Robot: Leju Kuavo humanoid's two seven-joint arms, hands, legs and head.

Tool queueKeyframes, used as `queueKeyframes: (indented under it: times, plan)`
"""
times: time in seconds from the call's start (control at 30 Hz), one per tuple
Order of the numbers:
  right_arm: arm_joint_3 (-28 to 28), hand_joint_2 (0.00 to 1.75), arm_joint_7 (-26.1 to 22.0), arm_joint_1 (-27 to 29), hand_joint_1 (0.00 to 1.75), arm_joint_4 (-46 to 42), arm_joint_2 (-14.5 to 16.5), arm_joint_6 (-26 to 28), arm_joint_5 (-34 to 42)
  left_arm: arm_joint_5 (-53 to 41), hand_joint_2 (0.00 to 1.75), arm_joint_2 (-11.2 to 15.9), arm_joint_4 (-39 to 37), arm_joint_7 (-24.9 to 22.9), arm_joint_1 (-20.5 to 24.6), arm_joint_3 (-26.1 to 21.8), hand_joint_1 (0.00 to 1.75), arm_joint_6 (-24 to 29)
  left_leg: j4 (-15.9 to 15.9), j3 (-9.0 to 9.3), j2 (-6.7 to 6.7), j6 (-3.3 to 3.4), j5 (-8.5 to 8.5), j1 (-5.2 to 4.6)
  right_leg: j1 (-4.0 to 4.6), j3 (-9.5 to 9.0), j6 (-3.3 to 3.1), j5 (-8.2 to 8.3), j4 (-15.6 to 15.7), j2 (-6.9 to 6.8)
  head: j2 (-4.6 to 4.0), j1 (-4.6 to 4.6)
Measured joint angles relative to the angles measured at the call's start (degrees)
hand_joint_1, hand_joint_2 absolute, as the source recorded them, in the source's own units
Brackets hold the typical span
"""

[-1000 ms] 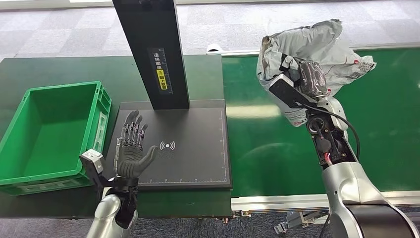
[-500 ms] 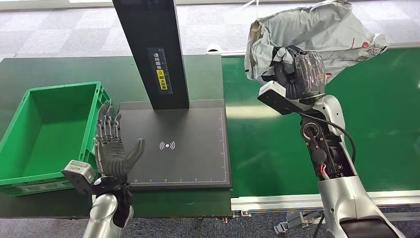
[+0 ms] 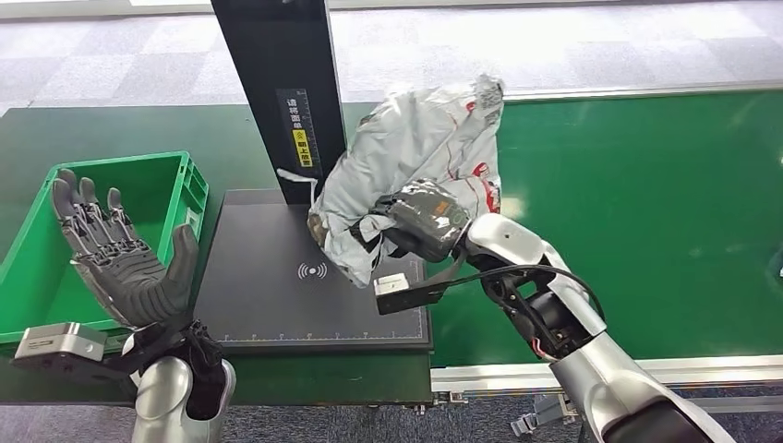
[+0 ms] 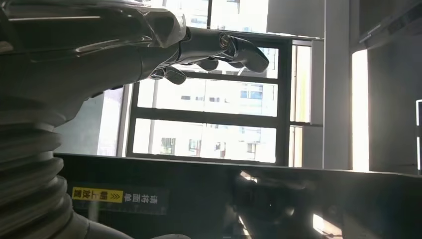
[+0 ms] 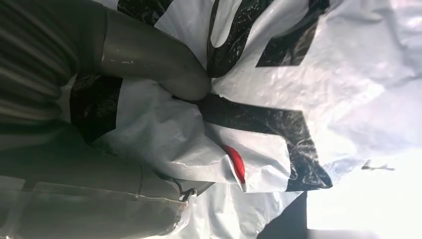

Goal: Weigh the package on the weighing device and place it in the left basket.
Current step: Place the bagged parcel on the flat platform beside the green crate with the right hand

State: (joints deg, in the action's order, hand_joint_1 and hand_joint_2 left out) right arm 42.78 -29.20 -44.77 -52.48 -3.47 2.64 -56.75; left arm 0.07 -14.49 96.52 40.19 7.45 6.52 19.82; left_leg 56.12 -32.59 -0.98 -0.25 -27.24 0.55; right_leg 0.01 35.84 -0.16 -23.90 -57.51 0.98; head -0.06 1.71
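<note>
A crumpled silver-grey plastic package [image 3: 415,161] with black and red print hangs over the right half of the black weighing platform [image 3: 268,305]. My right hand [image 3: 420,223] grips it from the near side. In the right wrist view the thumb [image 5: 154,62] presses into the package [image 5: 298,74]. The scale's black post [image 3: 277,92] stands just left of the package. My left hand [image 3: 115,258] is raised palm up with fingers spread, holding nothing, in front of the green basket [image 3: 180,180] at the left. In the left wrist view the left hand's fingers [image 4: 219,45] stretch out against windows.
The green conveyor belt [image 3: 646,212] runs along the right, edged by a metal rail [image 3: 517,374] at the front. The dark table [image 3: 111,125] carries the basket and the scale. Grey carpet floor lies beyond.
My right arm has swung left and down, carrying the package from above the conveyor to over the scale platform. My left hand has moved left off the platform, toward the basket.
</note>
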Motion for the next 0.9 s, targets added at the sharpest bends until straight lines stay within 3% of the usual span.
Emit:
queueKeyframes:
  times: [0.23,0.4,0.77,0.9]
  plan:
    - [8.43,1.75,-3.85,-3.51,1.75,9.12,4.26,-4.73,-0.02,0.46,1.75,0.02,0.27,0.0,0.74,1.4,0.0,0.15,0.0,0.01,0.04,0.0,-0.01,0.0,0.0,0.0,0.0,0.0,0.0,0.02,0.01,0.01]
    - [14.25,1.75,-5.35,-4.6,1.75,15.75,7.94,-5.09,-0.05,1.15,1.75,0.0,0.26,0.0,0.99,2.39,0.0,-0.32,0.0,0.01,0.05,-0.01,-0.02,0.0,0.01,0.02,0.0,-0.01,0.0,0.01,0.0,0.0]
    - [18.66,1.75,-3.25,-5.81,1.75,27.03,14.69,-4.61,2.27,2.16,1.75,-0.5,-1.95,-0.02,2.39,4.37,0.0,-3.9,0.01,0.04,0.05,-0.01,-0.01,-0.01,0.0,0.01,-0.01,-0.01,0.0,0.03,0.01,0.01]
    - [20.09,1.75,-1.62,-5.72,1.43,29.88,17.12,-4.85,2.26,2.37,1.75,-0.9,-3.36,-0.01,3.07,5.09,0.0,-5.19,0.0,0.04,0.05,-0.01,-0.02,0.0,0.01,0.02,-0.01,-0.01,0.0,0.03,0.01,-0.01]
